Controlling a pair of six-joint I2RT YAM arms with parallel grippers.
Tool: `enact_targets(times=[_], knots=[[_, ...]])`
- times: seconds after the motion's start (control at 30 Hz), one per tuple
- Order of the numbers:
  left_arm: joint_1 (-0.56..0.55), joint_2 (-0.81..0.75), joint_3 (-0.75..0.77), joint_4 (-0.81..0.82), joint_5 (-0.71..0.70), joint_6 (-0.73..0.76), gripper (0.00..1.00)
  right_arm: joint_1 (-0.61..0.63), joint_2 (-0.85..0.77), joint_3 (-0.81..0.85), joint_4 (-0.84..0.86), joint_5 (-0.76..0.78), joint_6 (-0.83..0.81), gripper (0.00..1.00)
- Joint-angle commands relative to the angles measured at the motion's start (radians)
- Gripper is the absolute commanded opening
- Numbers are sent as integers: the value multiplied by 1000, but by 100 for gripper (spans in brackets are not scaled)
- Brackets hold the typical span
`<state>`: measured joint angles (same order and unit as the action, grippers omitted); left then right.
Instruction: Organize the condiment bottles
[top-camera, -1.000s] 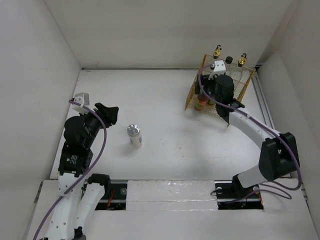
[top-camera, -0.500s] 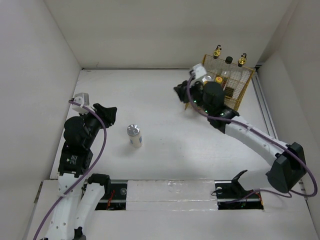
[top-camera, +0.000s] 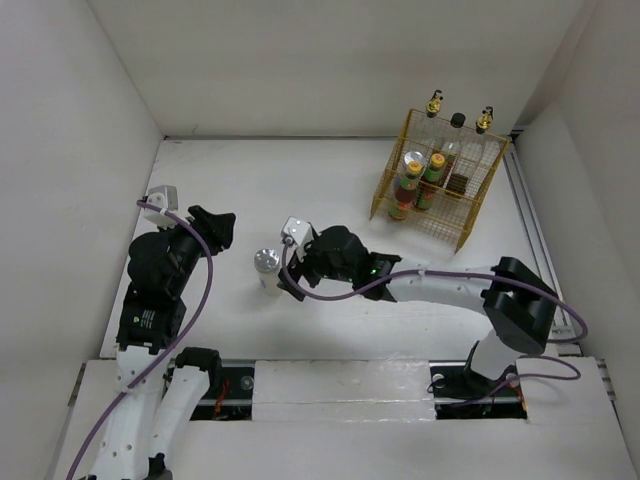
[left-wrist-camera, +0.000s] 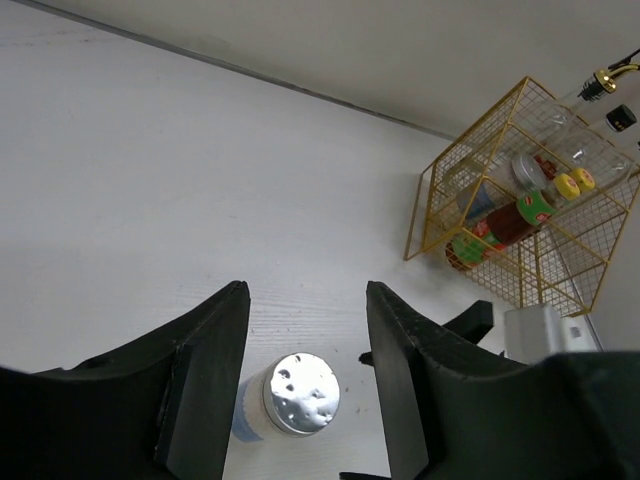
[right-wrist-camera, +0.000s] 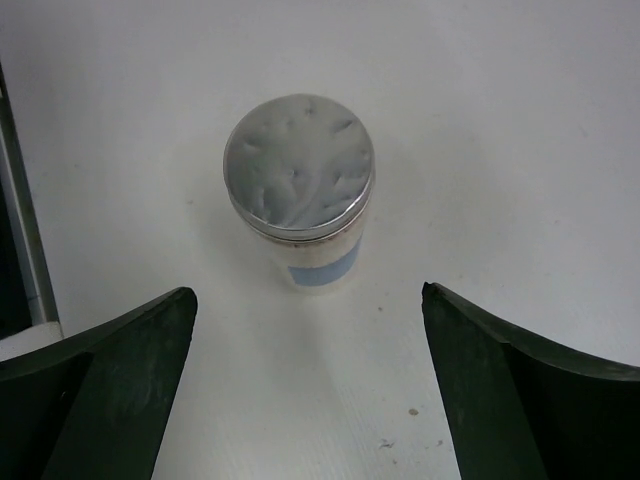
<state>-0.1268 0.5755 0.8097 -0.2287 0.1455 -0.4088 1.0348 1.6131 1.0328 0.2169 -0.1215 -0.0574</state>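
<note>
Right now my right tool (right-wrist-camera: 308, 300) stands released, its two fingers spread wide with nothing between them. One white silver-lidded shaker (right-wrist-camera: 300, 180) stands upright on the tabletop (top-camera: 330, 190) just ahead of that gap, and neither finger touches it. From above, this shaker (top-camera: 267, 265) sits left of the middle of the tabletop, nearer the near edge than the far one, with my right tool (top-camera: 288, 265) just beside it on its right. My left tool (top-camera: 215, 225) hangs near the left edge, apart from the shaker. Its fingers are parted too and grasp nothing, and its own camera looks down past them onto the dimpled silver lid. Over in the far right corner stands the yellow wire basket (top-camera: 478, 190), holding two red-sauce bottles (top-camera: 403, 200) and the second shaker (top-camera: 413, 162). Two gold-topped bottles (top-camera: 434, 103) and a black-capped jar (top-camera: 457, 120) rise at its far side.
</note>
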Motion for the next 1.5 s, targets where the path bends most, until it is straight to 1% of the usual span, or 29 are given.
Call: enact_targets(times=[0.0,0.17,0.3,0.4,0.43,0.47,0.53,0.57,0.6,0.63,0.7,0.73,0.8,0.83,0.87,0.9,0.93,0.97,1.0,1.1,1.13,1.17,1.2,1.23,1.27,1.3,1.33,1.37,1.47], knots=[[6,12,-7,38,-7,2,46,39,36,61,62,-24,-38,100],[6,3,-7,38,-6,2,51,39,185,159,82,46,-29,100],[6,3,-7,38,-6,2,51,39,264,203,200,52,1,100],[6,3,-7,29,-17,2,51,39,294,204,251,114,45,94],[6,3,-7,29,-17,2,51,39,309,216,260,124,45,89],[6,3,-7,29,-17,2,51,39,309,228,260,134,45,78],[6,-6,-7,29,-17,2,52,39,309,228,260,134,45,70],[6,-6,-7,29,-17,2,52,39,309,228,260,134,54,61],[6,-6,-7,29,-17,2,52,39,283,219,260,134,54,46],[6,-6,-7,29,-5,2,52,39,266,210,260,134,54,40],[6,-6,-7,29,-4,2,53,39,217,175,260,154,54,32],[6,-6,-7,29,-4,2,55,39,147,127,269,169,54,28],[6,-6,-7,29,5,2,56,39,62,78,260,247,45,26],[6,-6,-7,29,17,2,59,39,-32,47,239,278,28,26],[6,-6,-7,29,17,2,63,39,-80,38,207,340,18,25],[6,-6,-7,29,17,2,68,30,-128,38,125,376,8,25],[6,-6,-7,29,17,2,73,18,-174,27,89,414,8,24],[6,-6,-7,29,17,2,79,8,-262,0,64,454,-1,23],[6,-6,-7,29,26,2,87,-4,-304,-19,46,512,-1,23],[6,-17,-7,38,37,2,98,-90,-458,-80,-45,597,34,22],[6,-5,-7,38,37,2,100,-154,-494,-94,-89,597,48,21],[6,-5,-7,38,37,2,100,-194,-530,-121,-102,597,74,21],[6,4,-7,38,37,2,100,-237,-589,-137,-102,597,74,21],[6,4,-7,38,37,2,100,-280,-613,-137,-112,580,74,21],[6,-5,-7,38,37,2,100,-371,-634,-146,-140,580,89,21],[6,-5,-7,38,37,2,100,-413,-660,-137,-152,570,99,21],[6,-5,-7,38,28,2,100,-454,-660,-128,-166,545,109,21],[6,4,2,38,28,2,100,-540,-660,-113,-194,511,110,21],[6,-5,2,38,42,2,100,-639,-625,-33,-235,445,110,21]])
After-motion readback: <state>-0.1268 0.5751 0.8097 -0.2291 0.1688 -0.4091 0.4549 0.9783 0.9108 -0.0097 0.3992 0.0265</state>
